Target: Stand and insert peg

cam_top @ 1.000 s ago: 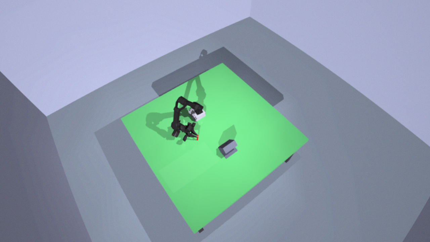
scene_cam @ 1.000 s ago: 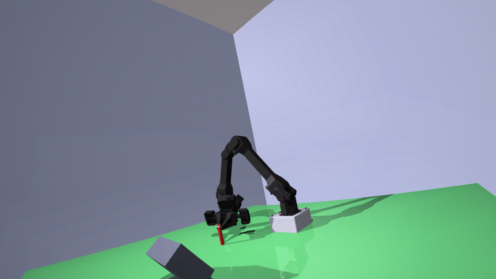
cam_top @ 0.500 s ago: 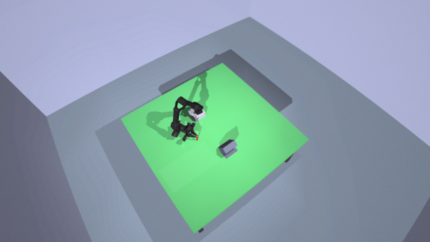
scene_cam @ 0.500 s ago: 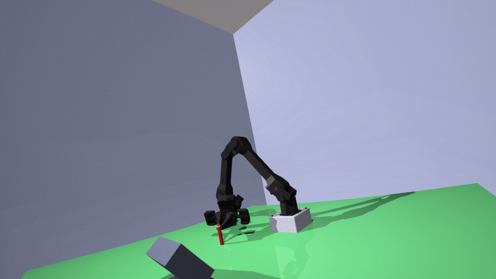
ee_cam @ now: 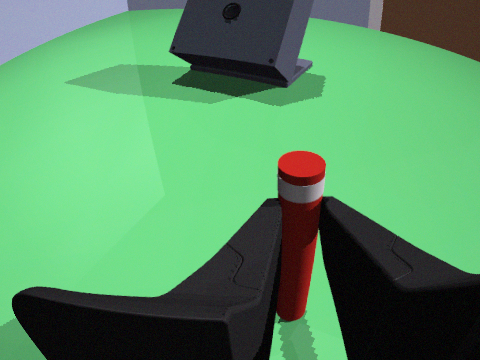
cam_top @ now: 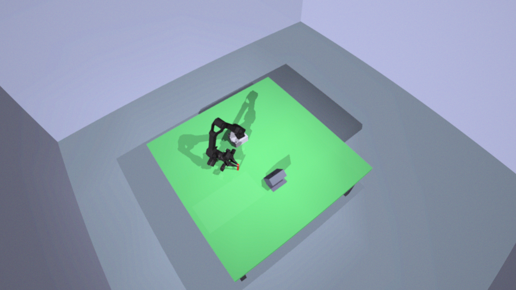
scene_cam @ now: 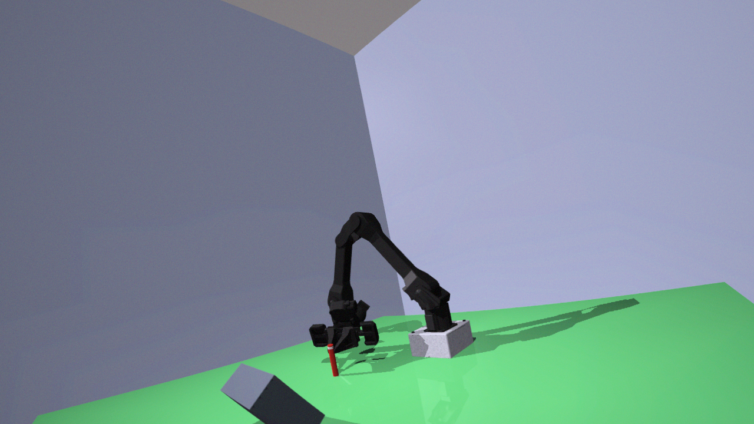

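The red peg (cam_top: 238,167) (scene_cam: 333,361) (ee_cam: 299,250) is upright or nearly so, white band near its top, plain end down at or just above the table. I cannot tell if that end touches. My gripper (ee_cam: 299,210) (scene_cam: 331,348) is shut on the peg just below the white band. The sloped grey panel (cam_top: 275,177) (scene_cam: 270,398) (ee_cam: 227,40) stands apart from the peg, beyond the fingers in the wrist view. Its hole (ee_cam: 231,11) shows near the top edge of the wrist view, dark and empty. The hole is hidden in the top and exterior views.
The green table (cam_top: 288,216) (scene_cam: 579,379) (ee_cam: 125,150) carries the arm's pale base (cam_top: 238,138) (scene_cam: 440,340). The panel's thin foot plate (cam_top: 279,185) (ee_cam: 304,66) lies on the table under it. Shadows of the arm and the panel fall across the table.
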### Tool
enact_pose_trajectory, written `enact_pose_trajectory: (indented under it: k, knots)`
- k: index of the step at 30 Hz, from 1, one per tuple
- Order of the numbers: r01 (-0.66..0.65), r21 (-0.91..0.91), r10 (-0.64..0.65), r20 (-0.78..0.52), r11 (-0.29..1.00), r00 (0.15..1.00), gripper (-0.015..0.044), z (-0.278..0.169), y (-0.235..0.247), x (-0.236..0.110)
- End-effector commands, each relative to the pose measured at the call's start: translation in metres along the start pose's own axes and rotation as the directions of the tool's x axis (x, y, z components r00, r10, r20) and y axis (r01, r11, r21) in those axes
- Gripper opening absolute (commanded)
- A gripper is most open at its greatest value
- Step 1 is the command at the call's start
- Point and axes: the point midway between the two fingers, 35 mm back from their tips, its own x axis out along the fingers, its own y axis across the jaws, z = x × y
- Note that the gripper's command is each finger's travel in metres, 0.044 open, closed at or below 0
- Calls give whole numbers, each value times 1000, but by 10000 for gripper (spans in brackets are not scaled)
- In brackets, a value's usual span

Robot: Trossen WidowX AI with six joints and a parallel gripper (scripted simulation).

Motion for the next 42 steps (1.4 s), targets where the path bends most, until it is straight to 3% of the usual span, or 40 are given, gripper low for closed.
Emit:
enact_pose_trajectory:
  k: [1, 42]
  knots:
    - [0, 0, 0, 0, 1000, 1000, 50, -3, 0, 0]
    - [24, 17, -24, 17, 1000, 1000, 50, -5, -7, -5]
